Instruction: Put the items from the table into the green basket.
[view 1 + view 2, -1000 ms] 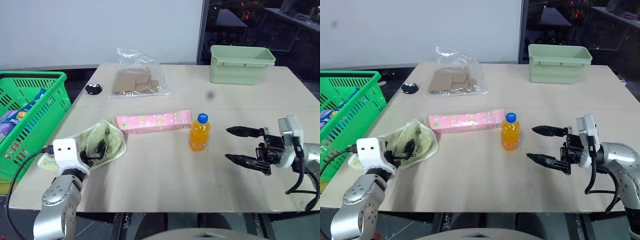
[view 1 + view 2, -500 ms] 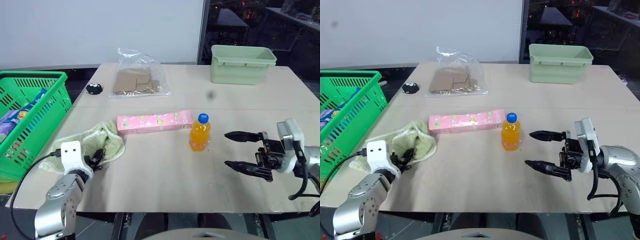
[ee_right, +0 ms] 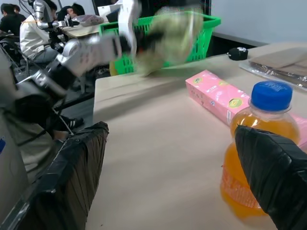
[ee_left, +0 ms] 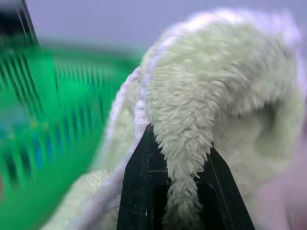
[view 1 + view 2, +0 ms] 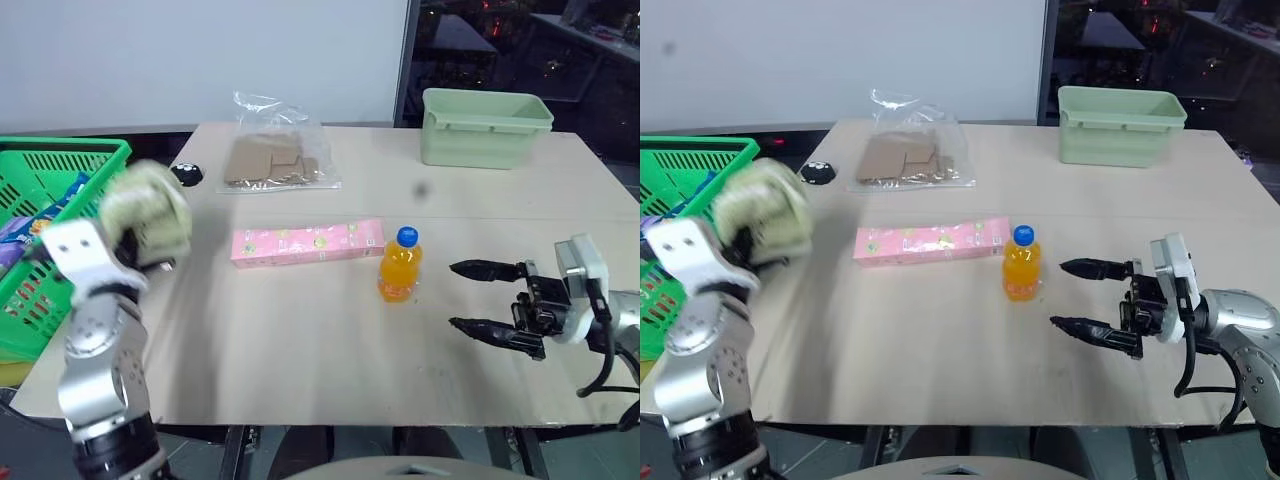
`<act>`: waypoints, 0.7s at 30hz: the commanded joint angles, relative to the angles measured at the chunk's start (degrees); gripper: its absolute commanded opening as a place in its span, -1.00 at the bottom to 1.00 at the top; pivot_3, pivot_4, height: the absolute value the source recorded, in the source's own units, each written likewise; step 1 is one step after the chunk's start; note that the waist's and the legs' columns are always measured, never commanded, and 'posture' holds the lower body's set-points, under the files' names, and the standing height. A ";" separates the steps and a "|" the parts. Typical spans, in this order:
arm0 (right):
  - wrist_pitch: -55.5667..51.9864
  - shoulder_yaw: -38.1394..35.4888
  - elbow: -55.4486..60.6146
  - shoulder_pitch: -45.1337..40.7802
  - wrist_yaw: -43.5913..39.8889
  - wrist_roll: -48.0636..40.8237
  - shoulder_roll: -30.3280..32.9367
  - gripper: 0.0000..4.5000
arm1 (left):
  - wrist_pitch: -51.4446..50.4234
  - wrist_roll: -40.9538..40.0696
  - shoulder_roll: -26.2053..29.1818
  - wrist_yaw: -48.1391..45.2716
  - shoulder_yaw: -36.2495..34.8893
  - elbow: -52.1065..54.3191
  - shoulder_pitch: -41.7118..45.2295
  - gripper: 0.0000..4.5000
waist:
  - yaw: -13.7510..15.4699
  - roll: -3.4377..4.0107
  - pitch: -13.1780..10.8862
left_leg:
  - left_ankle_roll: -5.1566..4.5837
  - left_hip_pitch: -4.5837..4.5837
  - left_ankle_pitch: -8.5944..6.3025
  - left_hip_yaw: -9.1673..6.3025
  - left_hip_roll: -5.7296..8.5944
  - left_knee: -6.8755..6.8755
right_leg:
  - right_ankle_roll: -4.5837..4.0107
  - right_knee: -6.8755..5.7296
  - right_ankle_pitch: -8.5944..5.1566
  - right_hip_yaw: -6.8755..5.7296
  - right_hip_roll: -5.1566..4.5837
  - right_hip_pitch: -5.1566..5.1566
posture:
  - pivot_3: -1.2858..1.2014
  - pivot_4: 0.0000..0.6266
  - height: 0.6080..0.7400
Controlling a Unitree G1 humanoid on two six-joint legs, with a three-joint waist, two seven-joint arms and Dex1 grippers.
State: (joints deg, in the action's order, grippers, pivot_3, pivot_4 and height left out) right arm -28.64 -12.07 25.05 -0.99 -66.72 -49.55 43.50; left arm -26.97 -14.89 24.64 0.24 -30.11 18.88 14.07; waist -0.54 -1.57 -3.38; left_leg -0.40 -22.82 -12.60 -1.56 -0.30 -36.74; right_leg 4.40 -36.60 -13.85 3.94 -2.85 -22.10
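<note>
My left gripper is shut on the pale green towel, which hangs bunched in the air above the table's left edge, right beside the green basket. Black fingers pinch a fold of the towel. On the table lie the pink box, the orange bottle and the clear bag of card pieces. My right gripper stands open, level, a little to the right of the bottle.
A pale green tub stands at the table's far right. A small black round thing lies near the bag. The basket holds colourful packets. People sit at desks beyond the basket's side.
My left gripper closed on the towel and lifted it off the table, up and toward the basket. The right arm stayed put.
</note>
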 commanded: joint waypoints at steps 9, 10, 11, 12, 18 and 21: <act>6.06 -4.21 -6.71 -9.22 10.82 5.88 -4.56 1.00 | 4.97 3.79 0.39 -14.77 21.40 -32.54 34.94 -0.98 | -0.34 -0.02 0.02 | -0.13 -0.02 0.08 -0.12 0.03 -0.07 | 0.23 0.02 0.13 -0.07 0.10 0.11 | -0.01 -0.99 1.00; 6.52 -4.60 -6.96 -9.25 11.89 6.52 -4.84 1.00 | 6.44 4.05 -0.31 -16.53 22.56 -36.28 37.14 -0.98 | -0.57 -0.01 0.02 | -0.14 -0.05 0.08 -0.11 0.03 -0.03 | 0.25 0.02 0.14 -0.06 0.11 0.07 | -0.02 -1.00 1.00; 6.88 -5.01 -7.22 -9.17 13.38 7.43 -5.08 1.00 | 9.40 4.69 -1.05 -17.92 23.50 -40.31 39.23 -0.98 | -0.80 -0.01 0.02 | -0.14 -0.08 0.08 -0.11 0.02 0.03 | 0.25 0.02 0.14 -0.05 0.11 0.01 | -0.02 -1.00 1.00; 6.86 -5.28 -7.31 -9.01 14.42 7.83 -5.17 1.00 | 11.88 4.87 -1.70 -19.35 23.99 -43.54 40.81 -0.98 | -1.02 0.00 0.01 | -0.14 -0.09 0.08 -0.10 0.02 0.08 | 0.25 0.02 0.14 -0.04 0.11 -0.02 | -0.03 -1.00 1.00; 7.06 -8.50 -4.16 -4.90 22.23 11.69 -5.55 1.00 | 24.70 6.45 -8.28 -28.97 27.16 -65.15 50.08 -0.98 | -2.13 0.01 0.01 | -0.14 -0.12 0.08 -0.11 0.02 0.22 | 0.26 0.06 0.13 -0.04 0.15 -0.07 | -0.12 -1.00 1.00; 5.92 -10.29 -1.16 -0.62 25.95 12.29 -6.00 1.00 | 31.05 8.48 -11.12 -31.05 28.42 -75.22 55.58 -0.98 | -2.73 0.01 0.01 | -0.14 -0.19 0.08 -0.11 0.03 0.21 | 0.27 0.11 0.13 -0.01 0.15 -0.09 | -0.14 -1.00 1.00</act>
State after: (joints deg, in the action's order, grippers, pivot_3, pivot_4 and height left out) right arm -22.52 -19.95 20.79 -2.23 -42.85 -37.53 37.71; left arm -0.54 -7.43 14.09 -29.50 -2.08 -54.24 65.89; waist -3.27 -1.57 -3.38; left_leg -0.54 -23.03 -12.52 -1.68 -0.27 -36.54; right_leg 4.67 -36.48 -13.72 3.92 -2.71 -22.18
